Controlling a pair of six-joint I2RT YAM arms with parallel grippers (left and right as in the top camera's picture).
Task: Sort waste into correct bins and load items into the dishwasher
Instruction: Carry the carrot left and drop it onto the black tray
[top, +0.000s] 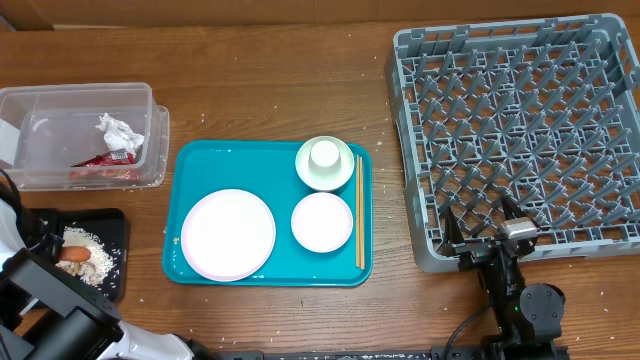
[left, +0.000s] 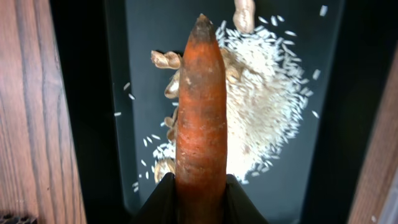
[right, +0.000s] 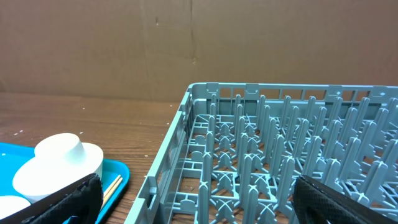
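Observation:
My left gripper (left: 200, 186) is shut on the orange-brown carrot (left: 200, 106) and holds it over the black tray (left: 143, 62), above a pile of white rice (left: 264, 93). From overhead the carrot (top: 72, 254) lies over the rice (top: 88, 246) in the black tray (top: 112, 225). The clear tub (top: 40, 140) holds the red wrapper (top: 105, 160) and paper wad (top: 118, 133). The plate (top: 228, 234), a bowl (top: 322, 222), a bowl (top: 340, 172) holding the upturned cup (top: 324, 153), and chopsticks (top: 359, 210) are on the teal tray (top: 190, 165). My right gripper (top: 483, 228) is open and empty at the dish rack's (top: 530, 130) front edge.
Tan food bits (left: 165, 59) lie beside the rice. The right wrist view shows the open right gripper (right: 196, 186) over the rack's near corner (right: 186, 124), with the cup (right: 59, 162) and chopsticks (right: 112, 186) to its left. A cardboard wall stands behind the table.

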